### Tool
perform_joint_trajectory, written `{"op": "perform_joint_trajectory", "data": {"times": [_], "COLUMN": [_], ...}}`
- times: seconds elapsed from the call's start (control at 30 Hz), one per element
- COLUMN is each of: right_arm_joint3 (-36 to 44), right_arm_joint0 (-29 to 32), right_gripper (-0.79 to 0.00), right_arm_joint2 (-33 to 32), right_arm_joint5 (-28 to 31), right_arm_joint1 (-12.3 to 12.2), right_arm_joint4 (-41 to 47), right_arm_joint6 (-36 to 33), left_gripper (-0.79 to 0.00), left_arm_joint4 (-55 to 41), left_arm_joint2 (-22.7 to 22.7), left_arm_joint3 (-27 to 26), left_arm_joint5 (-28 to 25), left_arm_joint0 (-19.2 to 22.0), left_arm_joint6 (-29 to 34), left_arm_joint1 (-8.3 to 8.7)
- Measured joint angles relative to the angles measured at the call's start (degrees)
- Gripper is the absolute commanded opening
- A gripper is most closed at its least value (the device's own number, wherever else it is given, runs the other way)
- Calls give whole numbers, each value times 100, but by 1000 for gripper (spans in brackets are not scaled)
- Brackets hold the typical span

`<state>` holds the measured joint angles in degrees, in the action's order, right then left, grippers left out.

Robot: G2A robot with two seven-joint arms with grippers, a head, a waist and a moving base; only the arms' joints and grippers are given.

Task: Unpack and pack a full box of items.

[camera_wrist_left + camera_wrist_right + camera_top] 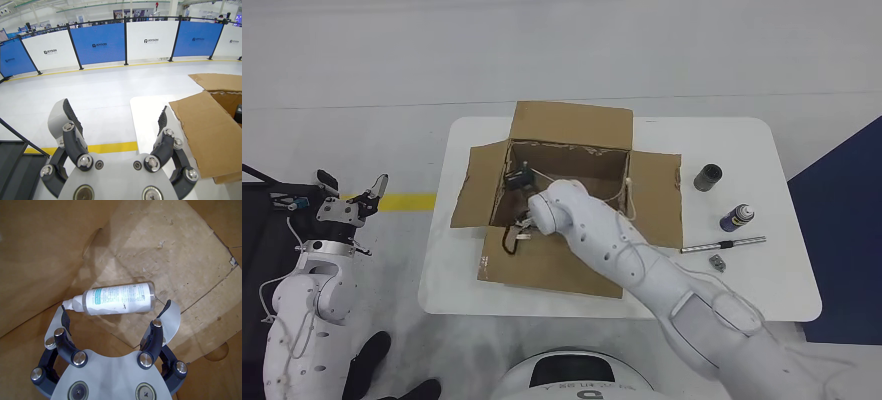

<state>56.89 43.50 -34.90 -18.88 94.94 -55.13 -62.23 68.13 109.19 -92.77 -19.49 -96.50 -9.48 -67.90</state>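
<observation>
Two rubber-padded fingers point(65, 317) of the right gripper point(116, 307) stand spread wide apart, holding nothing, low inside the brown cardboard box point(572, 125). Just beyond their tips a clear plastic bottle point(121, 300) with a white nozzle and a printed white label lies on its side on the box's scuffed floor point(170, 256), near the crease where the floor meets a wall. The bottle's long axis runs almost from one fingertip to the other: the nozzle end sits right by one pad and the flat base is near the other, though whether either pad touches it cannot be told. As things lie, closing the fingers would squeeze the bottle end to end, so the coming grasp likely calls for a turn of the wrist to take it across its barrel. In the top view the white right arm point(572, 215) reaches down into the box, where a small dark part of its hand shows near a back corner. The left gripper point(115, 104) hangs off the side of the white table point(722, 150), fingers also apart and empty, well away from the bottle, so the right arm is plainly the nearer one. On the table beside the box lie a dark cylinder point(707, 177), a blue spray can point(736, 217), a thin metal rod point(723, 244) and a small grey part point(718, 263).
</observation>
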Motion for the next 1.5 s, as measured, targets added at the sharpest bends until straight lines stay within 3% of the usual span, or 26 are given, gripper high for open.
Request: {"op": "perform_joint_trajectory", "data": {"times": [0.2, 0.43, 0.6, 0.9, 0.93, 1.03, 1.1, 1.23, 1.5], "right_arm_joint3": [-421, -267, -24, -43, -98, -314, -457, -663, -306], "right_arm_joint0": [-234, -187, -11, 89, 71, -7, -65, -169, -130], "right_gripper": [0, -3, -43, -37, -68, -385, -477, -785, -785], "right_arm_joint2": [-61, -467, -649, -647, -642, -651, -659, -668, -887], "right_arm_joint5": [-479, -807, -649, -279, -278, -247, -200, -148, -275], "right_arm_joint1": [92, -38, -121, -87, -73, -26, 7, 55, -12], "right_arm_joint4": [-143, -335, -373, -255, -239, -132, -46, 32, -115], "right_arm_joint6": [13, -70, -251, -355, -350, -321, -309, -286, -218], "left_gripper": [0, 0, 0, 0, 0, 0, 0, 0, 0], "left_arm_joint4": [0, 0, 0, 0, 0, 0, 0, 0, 0], "left_arm_joint2": [0, 0, 0, 0, 0, 0, 0, 0, 0], "left_arm_joint3": [0, 0, 0, 0, 0, 0, 0, 0, 0], "left_arm_joint5": [0, 0, 0, 0, 0, 0, 0, 0, 0], "left_arm_joint0": [0, 0, 0, 0, 0, 0, 0, 0, 0], "left_arm_joint6": [0, 0, 0, 0, 0, 0, 0, 0, 0], "left_arm_joint1": [0, 0, 0, 0, 0, 0, 0, 0, 0]}}
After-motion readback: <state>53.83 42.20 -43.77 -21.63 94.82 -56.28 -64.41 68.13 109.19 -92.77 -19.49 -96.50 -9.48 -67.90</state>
